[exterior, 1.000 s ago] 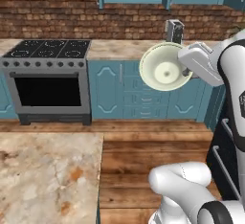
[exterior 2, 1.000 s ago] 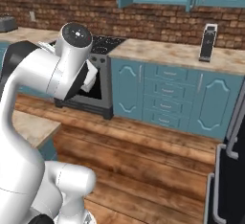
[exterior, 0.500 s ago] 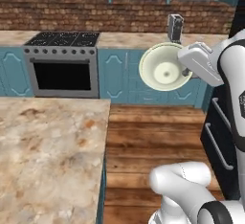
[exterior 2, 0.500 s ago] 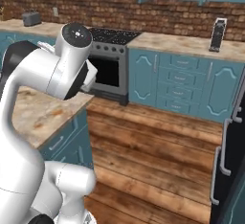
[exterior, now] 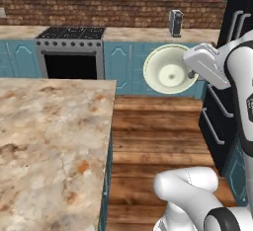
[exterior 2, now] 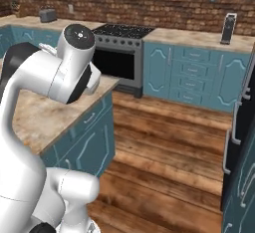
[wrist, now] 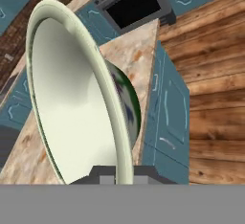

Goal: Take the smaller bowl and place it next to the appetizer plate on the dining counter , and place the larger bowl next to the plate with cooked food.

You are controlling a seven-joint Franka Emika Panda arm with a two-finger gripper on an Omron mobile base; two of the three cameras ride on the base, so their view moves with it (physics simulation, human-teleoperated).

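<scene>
bowl [exterior: 170, 70] was carried on edge above the floor, off the worktop's [exterior: 44, 141] corner, jaws pinched on its thin rim; stiff, glossy, probably slippery and breakable.

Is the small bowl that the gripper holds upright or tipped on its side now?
Tipped on its side. In the left base view the smaller bowl shows its round cream inside facing the camera, its rim standing vertical, held above the floor by the gripper.

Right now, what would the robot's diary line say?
stage: carrying | pincer: shut on smaller bowl, held on edge | dining counter: ahead, left | stove: back wall
</scene>
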